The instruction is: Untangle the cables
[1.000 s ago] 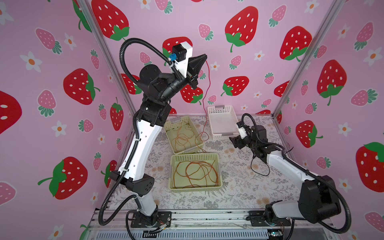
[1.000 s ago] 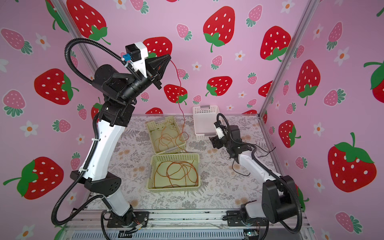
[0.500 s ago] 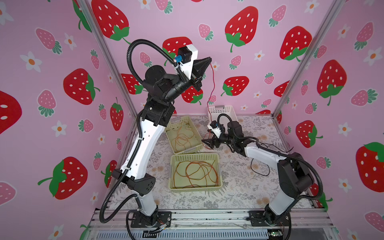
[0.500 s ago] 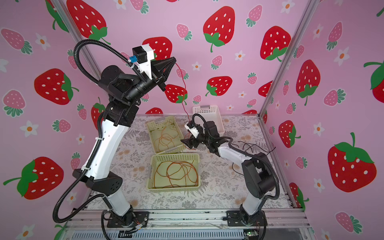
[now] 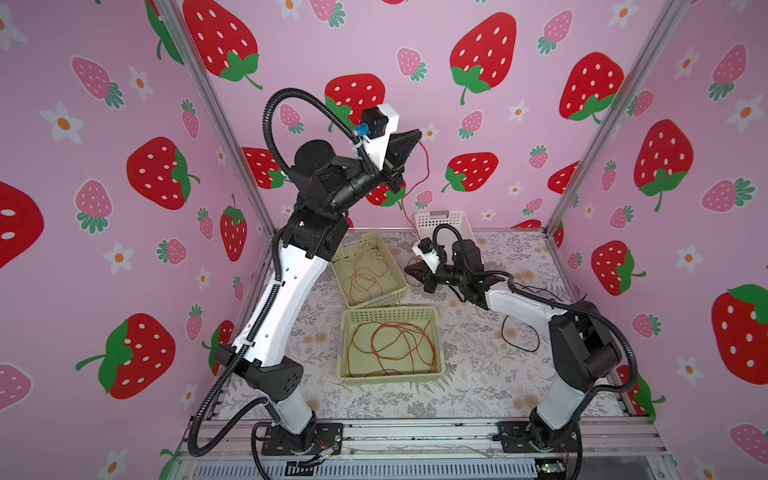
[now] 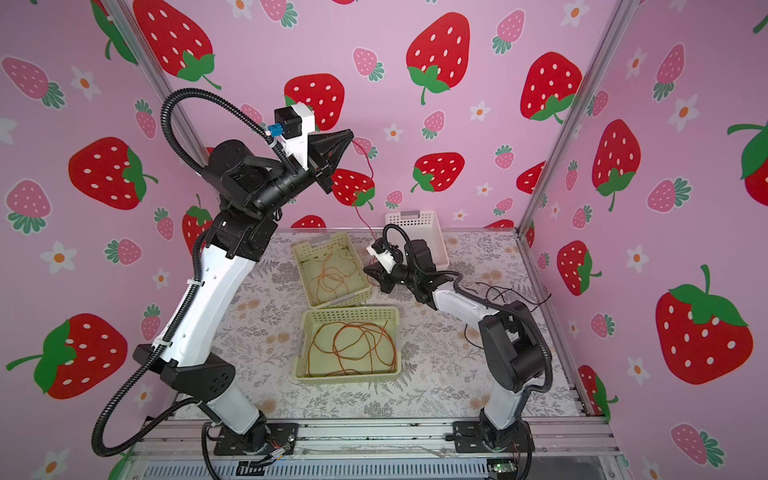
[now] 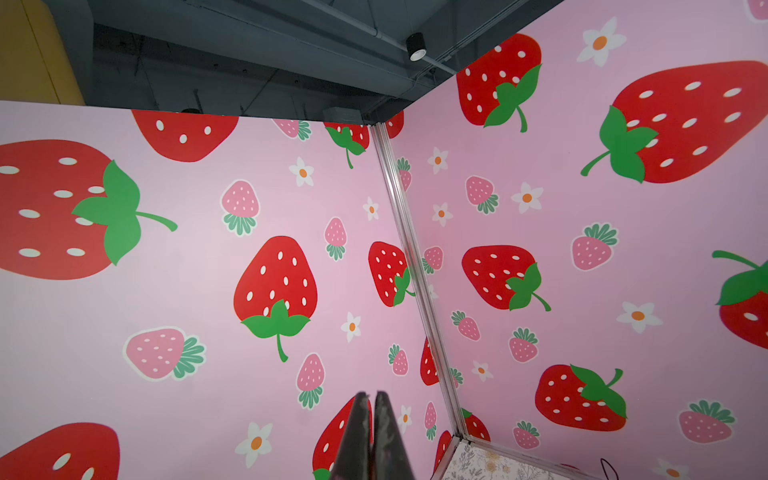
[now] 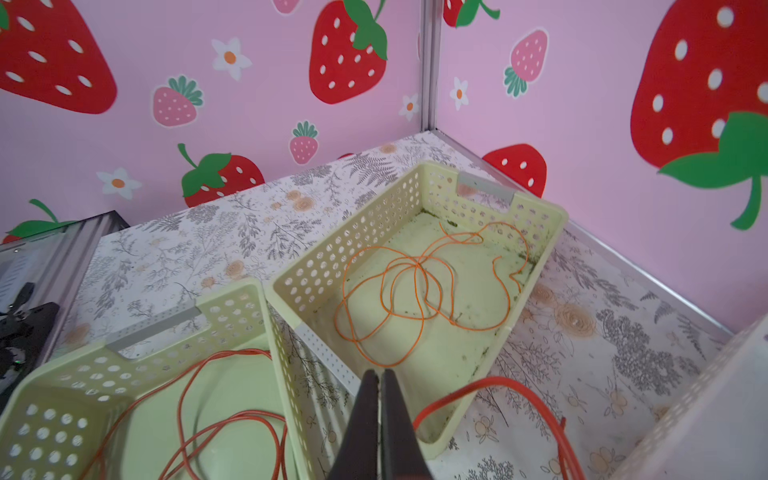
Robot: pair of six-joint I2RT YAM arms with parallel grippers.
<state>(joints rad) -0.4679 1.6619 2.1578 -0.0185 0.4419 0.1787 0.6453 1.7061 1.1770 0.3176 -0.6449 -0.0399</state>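
A thin red cable (image 5: 424, 166) hangs from my left gripper (image 5: 417, 135), which is raised high by the back wall and shut on its upper end. The cable drops to my right gripper (image 5: 409, 272), low beside the far basket. In the right wrist view the jaws of the right gripper (image 8: 379, 374) are shut, and the red cable (image 8: 478, 384) comes out from under one finger. In the left wrist view the left gripper (image 7: 371, 395) is shut and the cable shows between its fingers. Orange cables (image 5: 390, 345) lie coiled in both yellow-green baskets, and a black cable (image 5: 519, 332) lies on the table.
The near yellow-green basket (image 5: 436, 332) stands mid-table. The far yellow-green basket (image 5: 399, 270) stands behind it, turned at an angle. A white basket (image 5: 444, 218) stands against the back wall behind my right arm. Pink strawberry walls enclose three sides.
My right arm swung left from beside the white basket to the hanging red cable, and its jaws closed. The white basket has not moved. My left gripper shifted slightly down.
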